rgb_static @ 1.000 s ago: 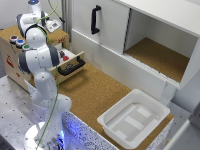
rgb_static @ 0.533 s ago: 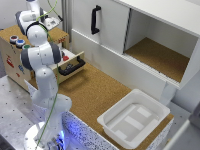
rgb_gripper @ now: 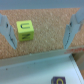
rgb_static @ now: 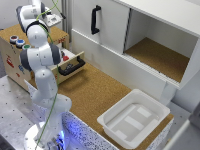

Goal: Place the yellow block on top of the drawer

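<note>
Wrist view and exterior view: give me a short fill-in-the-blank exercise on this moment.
1. In the wrist view, the yellow block lies on a ____-textured surface.
2. The hand is ____, its fingers not touching the block.
3. The drawer with the black handle is pulled ____.
4. The white tray holds ____.

Missing words: cork; open; open; nothing

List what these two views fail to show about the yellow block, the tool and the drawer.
- Yellow block: hidden in the exterior view behind the arm; only the wrist view shows its dark marking.
- Tool: hidden in the exterior view; the wrist view shows open fingers, their tips blurred.
- Drawer: contents largely hidden by the arm in the exterior view; a red item is unidentifiable.
</note>
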`<action>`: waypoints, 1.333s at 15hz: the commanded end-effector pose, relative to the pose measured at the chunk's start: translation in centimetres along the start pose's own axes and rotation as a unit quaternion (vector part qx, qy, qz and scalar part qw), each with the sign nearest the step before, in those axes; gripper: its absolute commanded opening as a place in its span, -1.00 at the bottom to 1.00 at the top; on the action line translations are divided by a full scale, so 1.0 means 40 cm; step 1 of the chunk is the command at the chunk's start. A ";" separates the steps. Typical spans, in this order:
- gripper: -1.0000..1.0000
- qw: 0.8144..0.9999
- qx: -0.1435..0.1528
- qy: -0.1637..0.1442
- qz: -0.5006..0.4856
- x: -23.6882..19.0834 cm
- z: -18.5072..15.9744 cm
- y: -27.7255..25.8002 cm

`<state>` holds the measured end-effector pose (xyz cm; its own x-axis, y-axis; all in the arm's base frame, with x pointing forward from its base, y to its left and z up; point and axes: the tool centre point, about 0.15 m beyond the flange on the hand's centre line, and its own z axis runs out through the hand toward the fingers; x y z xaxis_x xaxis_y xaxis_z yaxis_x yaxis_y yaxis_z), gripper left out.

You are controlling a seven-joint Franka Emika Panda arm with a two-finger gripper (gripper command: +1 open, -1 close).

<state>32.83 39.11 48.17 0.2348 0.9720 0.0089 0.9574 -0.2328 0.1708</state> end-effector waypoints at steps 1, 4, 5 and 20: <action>1.00 0.999 0.035 0.021 0.032 -0.168 0.093 0.005; 1.00 0.999 0.013 0.024 0.031 -0.240 0.142 0.001; 1.00 0.999 0.003 0.029 0.035 -0.265 0.164 0.008; 1.00 0.998 0.018 0.058 0.008 -0.252 0.404 0.081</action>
<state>35.84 28.75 35.87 0.2643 0.9637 0.0366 0.9545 -0.2668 0.1332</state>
